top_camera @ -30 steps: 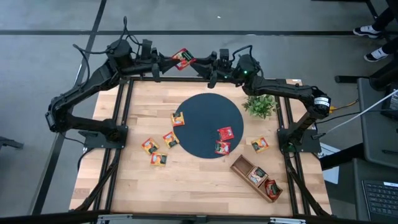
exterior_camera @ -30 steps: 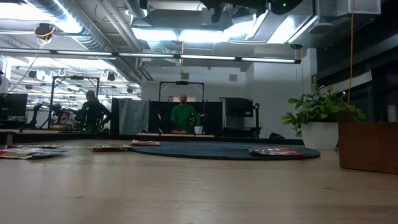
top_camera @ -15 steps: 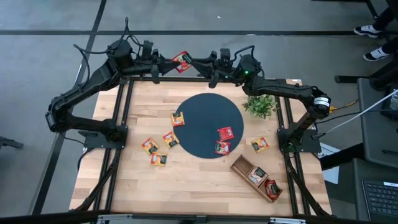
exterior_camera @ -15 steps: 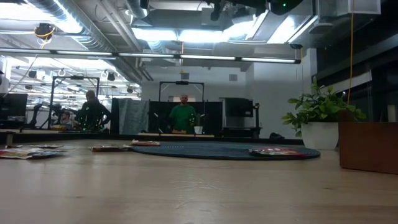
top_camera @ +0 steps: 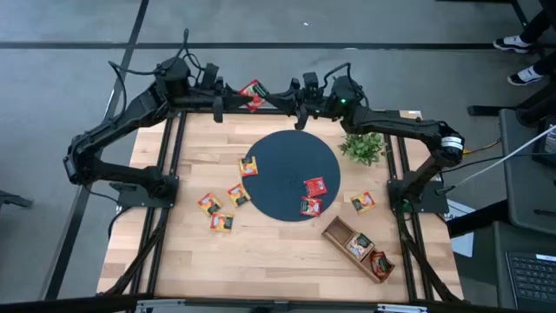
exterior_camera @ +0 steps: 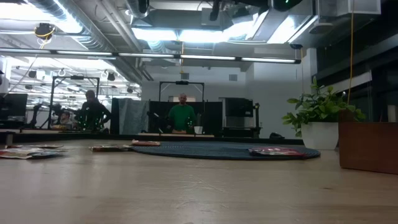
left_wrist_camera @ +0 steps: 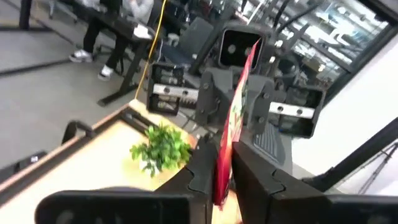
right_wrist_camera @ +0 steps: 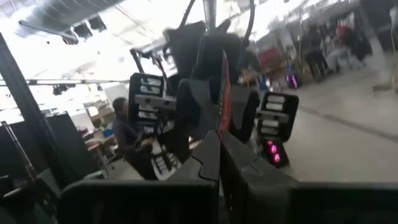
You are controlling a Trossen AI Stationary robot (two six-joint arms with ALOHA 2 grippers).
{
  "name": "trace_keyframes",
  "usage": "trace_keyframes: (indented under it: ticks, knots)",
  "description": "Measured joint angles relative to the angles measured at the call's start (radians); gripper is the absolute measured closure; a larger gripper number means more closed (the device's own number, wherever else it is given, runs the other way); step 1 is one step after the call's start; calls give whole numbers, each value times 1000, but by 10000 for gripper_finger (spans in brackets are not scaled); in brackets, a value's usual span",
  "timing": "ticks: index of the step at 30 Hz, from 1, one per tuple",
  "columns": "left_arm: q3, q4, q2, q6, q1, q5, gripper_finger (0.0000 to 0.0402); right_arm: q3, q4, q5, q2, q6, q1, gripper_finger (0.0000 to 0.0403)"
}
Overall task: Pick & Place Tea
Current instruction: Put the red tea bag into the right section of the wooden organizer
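Wooden tray [top_camera: 341, 229] holds seemingly two tea packets [top_camera: 370, 253].

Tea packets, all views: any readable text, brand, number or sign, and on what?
None can be read.
Red packet held between both hands: print too small.
Packets on the table, e.g.: pictures only, lettering too small.
Packets in the wooden tray: unreadable.
Left and right wrist views: packet edge-on, print blurred.

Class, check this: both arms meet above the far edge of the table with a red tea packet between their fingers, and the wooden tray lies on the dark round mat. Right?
Not quite. In the high view the wooden tray lies on the bare table, apart from the dark round mat. The red tea packet part holds.
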Motion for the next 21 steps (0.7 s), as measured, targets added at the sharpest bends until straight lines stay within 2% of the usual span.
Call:
trace_keyframes:
  ticks: [7,14,21]
  knots:
    - [0,-15,0,41,-34,-4,321,0,-347,-1,-136,-22,37,399]
    - [0,-14,0,34,-68,57,285,0,-701,1,-278,10,99,399]
    - [0,-13,0,49,-83,53,279,0,-986,36,-377,169,238,399]
